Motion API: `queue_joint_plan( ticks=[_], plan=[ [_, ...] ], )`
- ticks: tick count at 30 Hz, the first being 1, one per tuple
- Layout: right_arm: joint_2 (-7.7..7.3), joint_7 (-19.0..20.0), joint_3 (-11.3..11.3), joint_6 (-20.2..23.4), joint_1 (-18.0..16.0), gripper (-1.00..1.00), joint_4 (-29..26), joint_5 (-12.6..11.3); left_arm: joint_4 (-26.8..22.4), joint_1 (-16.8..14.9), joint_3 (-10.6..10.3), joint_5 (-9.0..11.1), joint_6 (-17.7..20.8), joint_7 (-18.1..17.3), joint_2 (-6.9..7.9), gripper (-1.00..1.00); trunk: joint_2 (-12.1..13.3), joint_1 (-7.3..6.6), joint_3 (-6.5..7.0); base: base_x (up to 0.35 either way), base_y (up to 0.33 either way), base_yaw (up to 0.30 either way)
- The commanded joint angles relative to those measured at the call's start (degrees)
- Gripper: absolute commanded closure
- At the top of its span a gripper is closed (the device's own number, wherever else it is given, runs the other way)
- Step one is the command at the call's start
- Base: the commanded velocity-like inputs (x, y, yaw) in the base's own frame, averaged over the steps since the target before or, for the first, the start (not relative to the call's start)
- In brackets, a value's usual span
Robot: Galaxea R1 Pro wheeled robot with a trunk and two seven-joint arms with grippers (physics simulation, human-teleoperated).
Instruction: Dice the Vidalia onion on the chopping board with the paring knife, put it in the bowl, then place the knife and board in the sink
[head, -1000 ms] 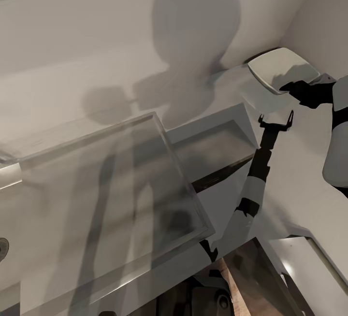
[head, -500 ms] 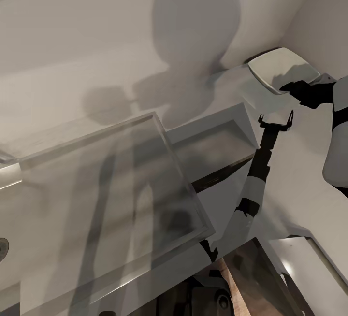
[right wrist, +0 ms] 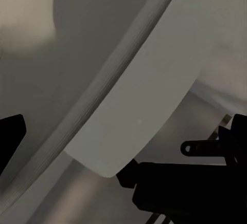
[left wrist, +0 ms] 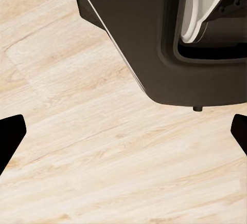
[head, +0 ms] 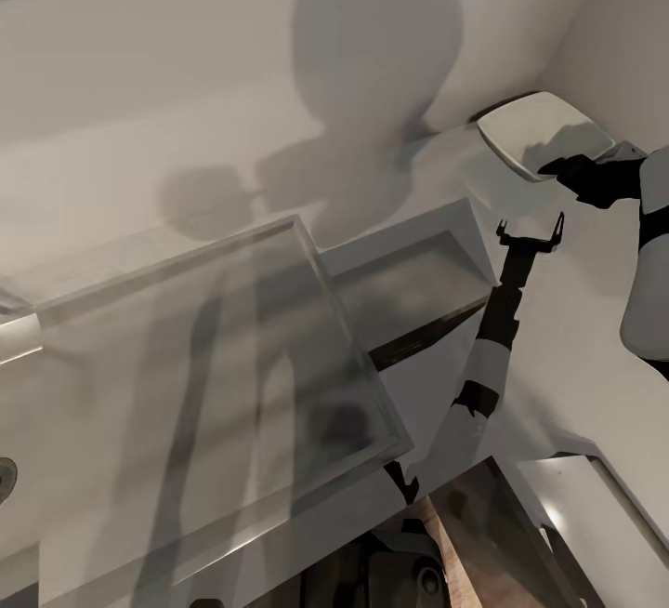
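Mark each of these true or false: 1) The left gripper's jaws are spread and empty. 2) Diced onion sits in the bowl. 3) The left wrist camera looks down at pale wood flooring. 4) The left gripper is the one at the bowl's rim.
1) True: the left gripper has its jaws wide apart with nothing between them.
2) False: the visible inside of the bowl is bare white with a shadow, and no onion bits show.
3) True: the wood floor lies under the left gripper.
4) False: the right gripper is at the bowl's rim, while the left gripper is apart from the bowl.
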Motion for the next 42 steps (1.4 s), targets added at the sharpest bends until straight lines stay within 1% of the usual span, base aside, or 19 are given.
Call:
queue_joint_plan(
  ticks=[1,42],
  plan=[
    [0.01,0.02,-0.15,0.23,-0.04,-1.0,-0.05,-0.17,-0.1,0.03,-0.49,0.51,-0.08,0.23,0.03,-1.0,-0.09,0.04,-0.06,0.0,0.0,0.0],
    [0.26,-0.23,0.11,0.23,-0.04,-1.0,-0.61,-0.3,-0.1,0.0,-0.49,0.51,-0.08,0.23,0.03,-1.0,-0.09,0.04,-0.06,0.0,0.0,0.0]
  ],
)
